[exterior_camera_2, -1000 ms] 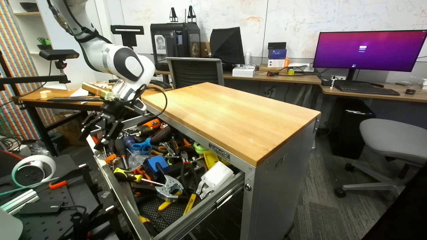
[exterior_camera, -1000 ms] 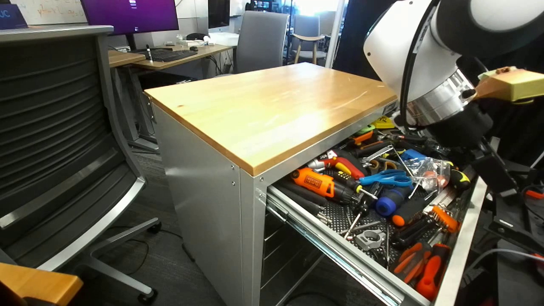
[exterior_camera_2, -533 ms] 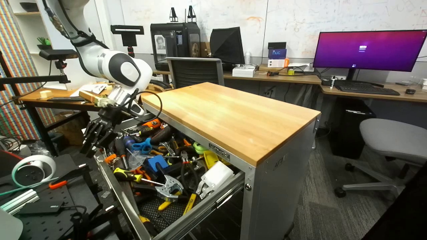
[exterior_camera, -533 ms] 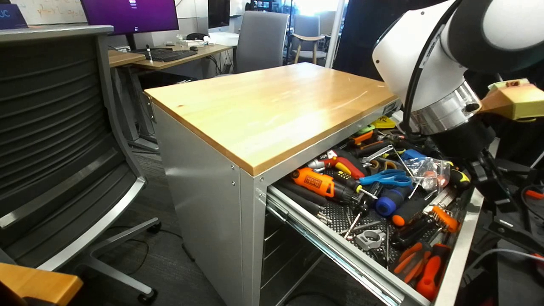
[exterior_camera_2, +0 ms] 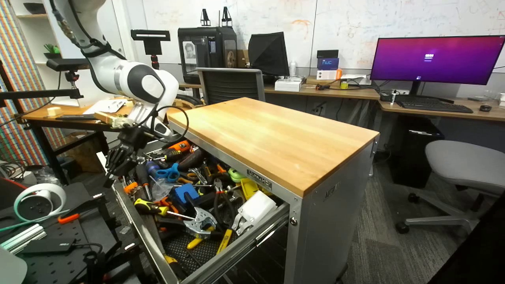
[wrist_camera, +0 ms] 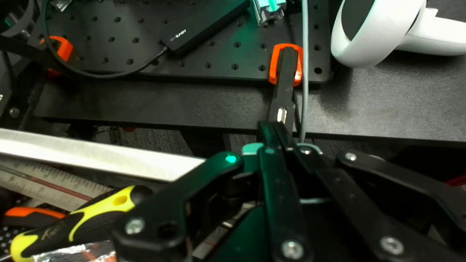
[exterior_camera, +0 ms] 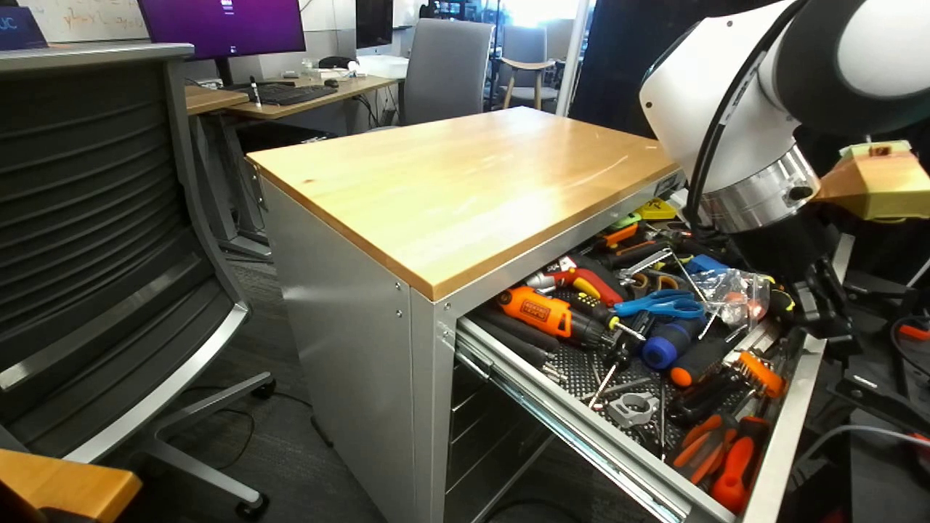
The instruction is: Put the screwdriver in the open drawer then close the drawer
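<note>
1. Right by the front edge of the drawer (wrist_camera: 91, 154), gripper (wrist_camera: 275, 127) has its fingers clenched tog, nothing visible btwn them. Can't tell if they're touching the edge.
2. Screwdriver (exterior_camera_2: 148, 206), yellow/black handle, lies in the drawer just behind that edge. There's a second driver (exterior_camera: 596, 309) deeper in, so idk for sure which one the task means.
3. Done, afaict: screwdriver's in, so pt 1 looks finished either way.
4. Left: closing. Drawer sits well out of the cabinet (exterior_camera_2: 327, 232) in both exterior views.
5. Imo next up is a push on the front, toward the cabinet, prob w/ fingers tog.
</note>
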`<state>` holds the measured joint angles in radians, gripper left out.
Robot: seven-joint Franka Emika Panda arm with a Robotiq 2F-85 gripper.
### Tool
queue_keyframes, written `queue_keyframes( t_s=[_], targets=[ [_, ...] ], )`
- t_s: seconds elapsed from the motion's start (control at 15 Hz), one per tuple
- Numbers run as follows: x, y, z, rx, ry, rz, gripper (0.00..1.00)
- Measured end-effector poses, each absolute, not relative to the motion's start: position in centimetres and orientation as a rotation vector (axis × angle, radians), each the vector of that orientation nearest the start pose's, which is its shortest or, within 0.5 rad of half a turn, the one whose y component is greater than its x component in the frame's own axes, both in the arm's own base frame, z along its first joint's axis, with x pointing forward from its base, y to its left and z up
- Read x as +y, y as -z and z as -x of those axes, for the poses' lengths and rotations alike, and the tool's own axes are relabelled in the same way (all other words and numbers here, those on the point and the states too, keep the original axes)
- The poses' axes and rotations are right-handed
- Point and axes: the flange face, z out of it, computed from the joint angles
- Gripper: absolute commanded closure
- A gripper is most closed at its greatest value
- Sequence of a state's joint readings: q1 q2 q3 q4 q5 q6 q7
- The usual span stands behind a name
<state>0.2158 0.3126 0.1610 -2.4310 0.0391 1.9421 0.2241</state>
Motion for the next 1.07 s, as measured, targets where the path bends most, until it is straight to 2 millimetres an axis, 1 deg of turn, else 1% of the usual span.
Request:
queue_keyframes(
  t_s=[0.27, 0.33, 0.4, 0.6, 0.8, 1.07],
  targets=[
    [14.9, -14.6, -35.0, -0.172, -1.287, 3.048, 0.93],
    [14.9, -14.6, -35.1, -0.174, -1.274, 3.054, 0.94],
    [14.9, -14.5, -35.3, -0.184, -1.249, 3.065, 0.92],
    [15.3, -14.6, -35.7, -0.248, -1.188, 3.105, 0.93],
    [16.0, -15.0, -36.3, -0.349, -1.124, 3.154, 0.93],
    [16.9, -15.9, -38.0, -0.478, -0.968, 3.243, 0.93]
  ],
)
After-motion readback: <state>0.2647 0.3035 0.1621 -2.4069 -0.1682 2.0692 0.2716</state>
